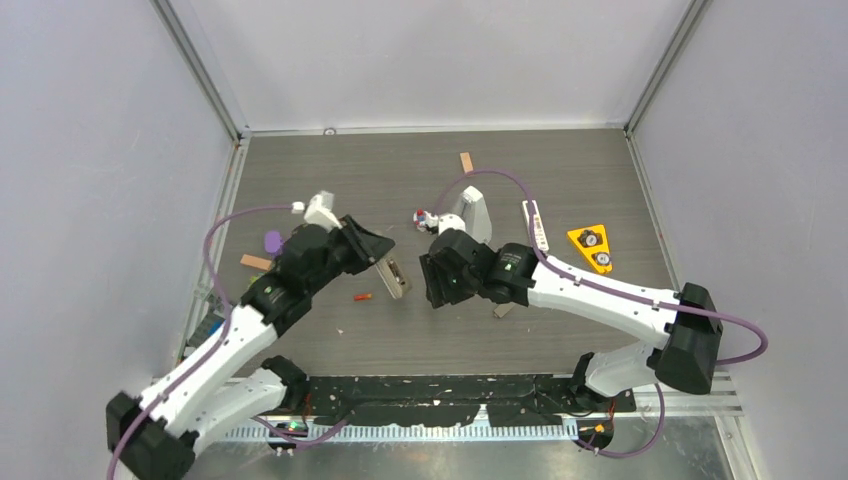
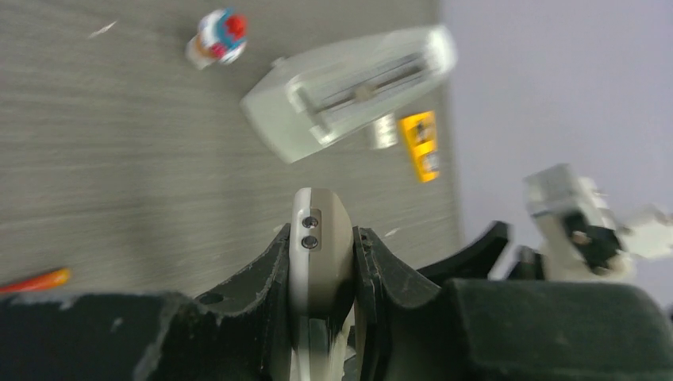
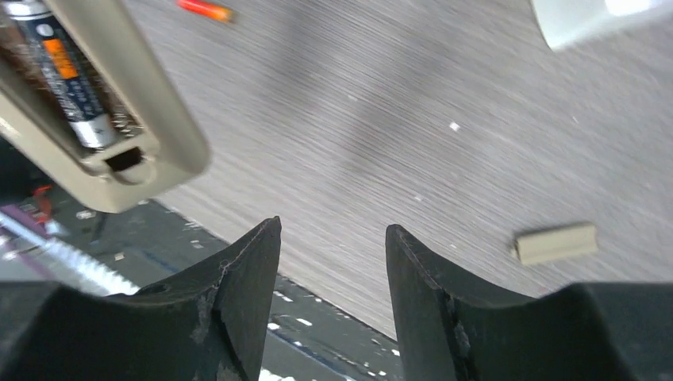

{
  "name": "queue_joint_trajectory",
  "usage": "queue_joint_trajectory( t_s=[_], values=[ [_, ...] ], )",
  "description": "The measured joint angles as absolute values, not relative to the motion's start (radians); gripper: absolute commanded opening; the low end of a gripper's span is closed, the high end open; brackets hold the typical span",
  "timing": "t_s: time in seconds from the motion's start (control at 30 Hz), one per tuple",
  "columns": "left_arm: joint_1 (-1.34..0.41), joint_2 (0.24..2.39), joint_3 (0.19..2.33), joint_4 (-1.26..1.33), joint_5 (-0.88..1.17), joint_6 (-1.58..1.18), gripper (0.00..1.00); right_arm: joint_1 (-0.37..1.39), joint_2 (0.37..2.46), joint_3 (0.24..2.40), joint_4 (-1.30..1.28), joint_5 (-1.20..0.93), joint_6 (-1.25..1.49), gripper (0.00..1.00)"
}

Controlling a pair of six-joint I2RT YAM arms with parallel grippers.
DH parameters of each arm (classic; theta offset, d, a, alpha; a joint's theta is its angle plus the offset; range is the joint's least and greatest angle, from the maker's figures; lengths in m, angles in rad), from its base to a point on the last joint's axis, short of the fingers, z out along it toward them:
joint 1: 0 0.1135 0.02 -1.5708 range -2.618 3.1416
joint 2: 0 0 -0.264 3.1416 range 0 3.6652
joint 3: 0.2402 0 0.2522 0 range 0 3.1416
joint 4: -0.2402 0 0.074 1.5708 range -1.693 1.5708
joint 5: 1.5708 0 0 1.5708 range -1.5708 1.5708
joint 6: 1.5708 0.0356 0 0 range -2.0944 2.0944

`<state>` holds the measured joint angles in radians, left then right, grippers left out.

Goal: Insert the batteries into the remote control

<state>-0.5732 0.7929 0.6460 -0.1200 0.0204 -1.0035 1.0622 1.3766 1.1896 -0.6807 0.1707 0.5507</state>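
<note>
My left gripper (image 1: 383, 262) (image 2: 321, 236) is shut on the remote control (image 1: 393, 277) (image 2: 321, 238), a slim beige-grey bar held edge-on above the table. In the right wrist view the remote's (image 3: 119, 151) open compartment shows at the upper left, with a dark, orange-banded battery (image 3: 67, 75) lying inside. Another battery (image 1: 362, 297) (image 3: 205, 9) (image 2: 36, 280), orange-red, lies loose on the table just left of the remote. My right gripper (image 1: 437, 285) (image 3: 333, 228) hangs open and empty just right of the remote. A small beige cover (image 1: 503, 310) (image 3: 555, 242) lies on the table below the right arm.
A grey metronome (image 1: 472, 212) (image 2: 349, 87) and a small red-white-blue toy (image 1: 424, 218) (image 2: 218, 37) stand behind the grippers. Further right lie a white remote (image 1: 536, 225) and a yellow triangle (image 1: 591, 247). Wooden blocks (image 1: 466, 162) (image 1: 255, 262) and a purple piece (image 1: 272, 241) lie about.
</note>
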Motion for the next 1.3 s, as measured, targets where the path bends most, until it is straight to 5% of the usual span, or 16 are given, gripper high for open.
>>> queue_joint_trajectory(
  t_s=[0.47, 0.93, 1.3],
  values=[
    [-0.858, 1.496, 1.114, -0.662, -0.429, -0.834, 0.00, 0.951, 1.280, 0.922, -0.619, 0.244, 0.671, 0.57],
    [-0.910, 1.705, 1.286, -0.872, -0.619, -0.837, 0.00, 0.921, 1.280, 0.825, -0.500, 0.208, 0.691, 0.69],
    [-0.971, 1.864, 1.413, -1.003, -0.722, -0.889, 0.00, 0.912, 1.259, 0.760, -0.470, 0.213, 0.737, 0.68]
  ],
)
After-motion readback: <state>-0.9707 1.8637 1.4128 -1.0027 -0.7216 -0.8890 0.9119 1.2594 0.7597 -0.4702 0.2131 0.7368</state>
